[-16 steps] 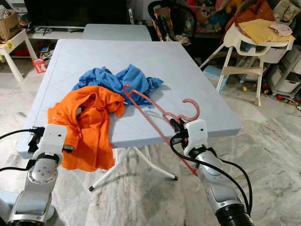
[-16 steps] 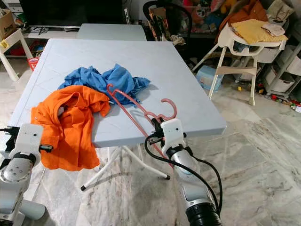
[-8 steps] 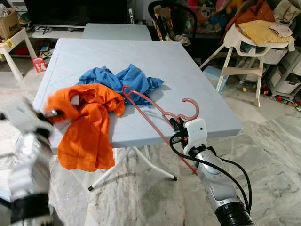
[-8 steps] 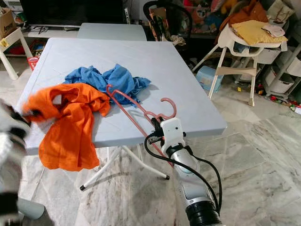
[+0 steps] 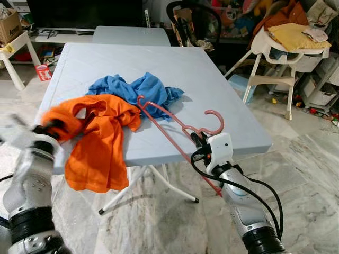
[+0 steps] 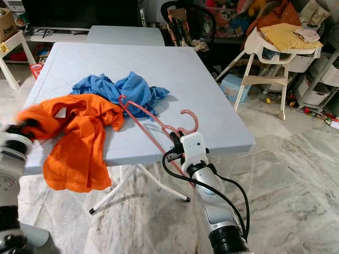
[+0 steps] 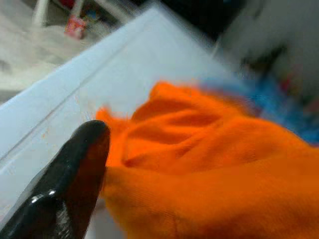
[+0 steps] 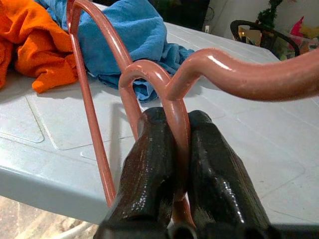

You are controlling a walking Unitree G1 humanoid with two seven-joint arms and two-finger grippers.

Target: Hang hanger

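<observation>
Right gripper (image 8: 177, 149) clamped on hanger (image 5: 175, 120) neck; left gripper (image 5: 46, 129) (blurred, grip unclear) at orange shirt (image 5: 98, 138). Next: thread hanger into collar.

I see my right gripper (image 8: 182, 164) with its two black fingers (image 8: 147, 169) pressed together on the neck of the pink hanger (image 8: 174, 124), the rod pinched between them. The hook curves off past the fingertips, and one arm of the hanger runs out over the pale blue table (image 8: 259, 159). Beyond lie a blue cloth (image 8: 129, 40) and an orange cloth (image 8: 30, 45), bunched side by side and touching on the tabletop.
</observation>
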